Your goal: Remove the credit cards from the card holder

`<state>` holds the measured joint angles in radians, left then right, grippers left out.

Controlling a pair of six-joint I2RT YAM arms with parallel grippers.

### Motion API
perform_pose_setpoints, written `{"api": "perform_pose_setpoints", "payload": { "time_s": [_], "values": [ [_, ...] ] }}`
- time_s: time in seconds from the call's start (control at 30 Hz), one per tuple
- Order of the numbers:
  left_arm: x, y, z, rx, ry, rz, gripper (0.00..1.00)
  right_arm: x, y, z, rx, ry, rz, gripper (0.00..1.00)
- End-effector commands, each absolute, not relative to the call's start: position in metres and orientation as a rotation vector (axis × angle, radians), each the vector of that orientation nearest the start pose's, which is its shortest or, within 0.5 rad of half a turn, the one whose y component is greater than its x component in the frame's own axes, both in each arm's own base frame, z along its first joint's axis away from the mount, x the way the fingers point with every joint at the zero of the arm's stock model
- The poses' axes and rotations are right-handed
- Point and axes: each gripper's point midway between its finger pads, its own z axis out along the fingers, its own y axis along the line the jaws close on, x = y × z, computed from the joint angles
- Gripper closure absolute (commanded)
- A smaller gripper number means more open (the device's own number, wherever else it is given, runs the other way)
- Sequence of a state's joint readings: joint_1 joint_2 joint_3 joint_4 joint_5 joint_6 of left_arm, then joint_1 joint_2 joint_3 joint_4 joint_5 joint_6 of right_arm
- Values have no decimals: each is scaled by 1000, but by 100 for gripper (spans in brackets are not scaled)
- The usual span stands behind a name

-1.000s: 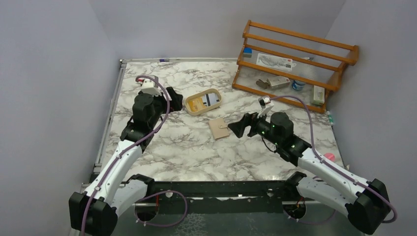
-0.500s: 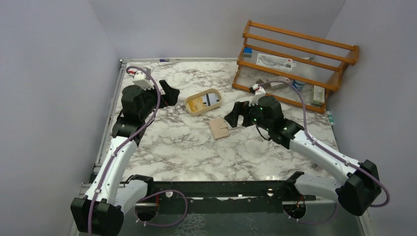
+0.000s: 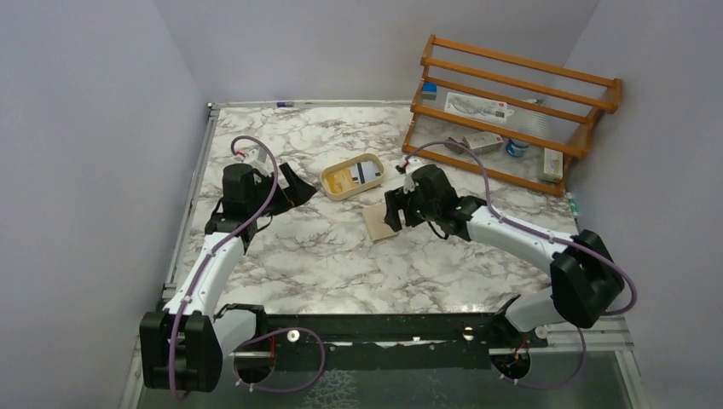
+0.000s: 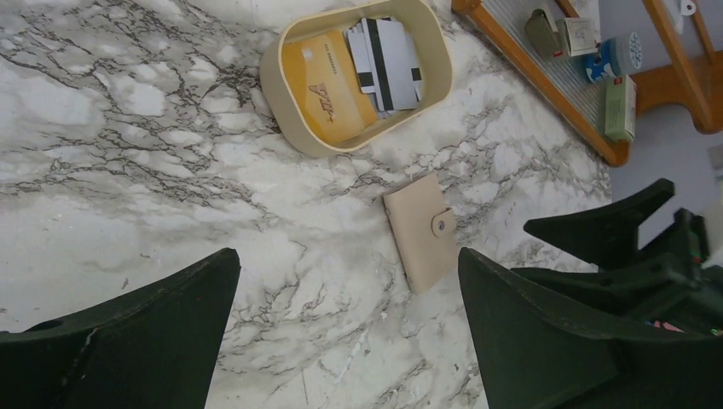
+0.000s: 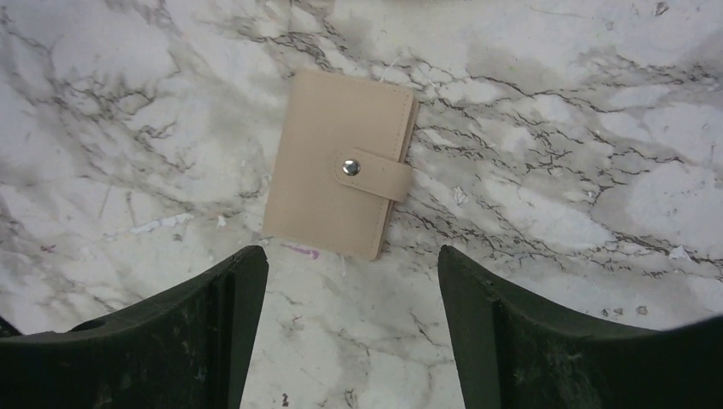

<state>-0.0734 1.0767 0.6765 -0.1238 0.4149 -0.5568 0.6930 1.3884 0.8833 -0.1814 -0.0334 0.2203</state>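
Observation:
The card holder (image 3: 378,223) (image 4: 419,230) (image 5: 341,175) is a small tan wallet lying flat on the marble table, closed with its snap tab fastened. The credit cards are hidden inside it. My right gripper (image 3: 394,210) (image 5: 351,254) hovers just over the holder's right edge, pointing down, open with nothing between its fingers; in the right wrist view the holder lies just beyond the fingertips. My left gripper (image 3: 294,183) (image 4: 348,256) is open and empty, well to the left of the holder and aimed towards it.
A beige oval tray (image 3: 351,177) (image 4: 281,85) behind the holder contains a yellow card and black-striped cards. A wooden rack (image 3: 511,102) (image 4: 546,85) with small items stands at the back right. The right gripper's dark fingers (image 4: 614,247) show in the left wrist view.
The right arm has lowered and turned its gripper at the card holder's right edge. The left gripper has shifted and turned towards the holder.

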Motion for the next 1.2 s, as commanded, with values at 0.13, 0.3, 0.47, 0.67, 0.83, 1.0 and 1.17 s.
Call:
{"api": "perform_pose_setpoints", "payload": {
  "time_s": [0.13, 0.3, 0.47, 0.67, 0.83, 1.0, 1.17],
  "values": [
    [302, -118, 172, -249, 2080, -842, 1, 318, 272, 96, -697, 2183, 406, 31],
    [295, -134, 140, -294, 2103, -895, 1, 322, 283, 91, -793, 2134, 419, 31],
    [307, -146, 137, -295, 2081, -870, 1, 321, 292, 79, -895, 2118, 440, 36],
    [324, -152, 130, -323, 2070, -874, 1, 323, 298, 63, -936, 2145, 447, 41],
    [334, -165, 117, -330, 2095, -913, 2, 326, 298, 57, -943, 2157, 433, 42],
    [342, -176, 117, -300, 2094, -908, 2, 326, 298, 44, -940, 2187, 427, 45],
    [342, -185, 115, -279, 2095, -919, 1, 322, 299, 27, -935, 2245, 436, 56]
  ]
}}
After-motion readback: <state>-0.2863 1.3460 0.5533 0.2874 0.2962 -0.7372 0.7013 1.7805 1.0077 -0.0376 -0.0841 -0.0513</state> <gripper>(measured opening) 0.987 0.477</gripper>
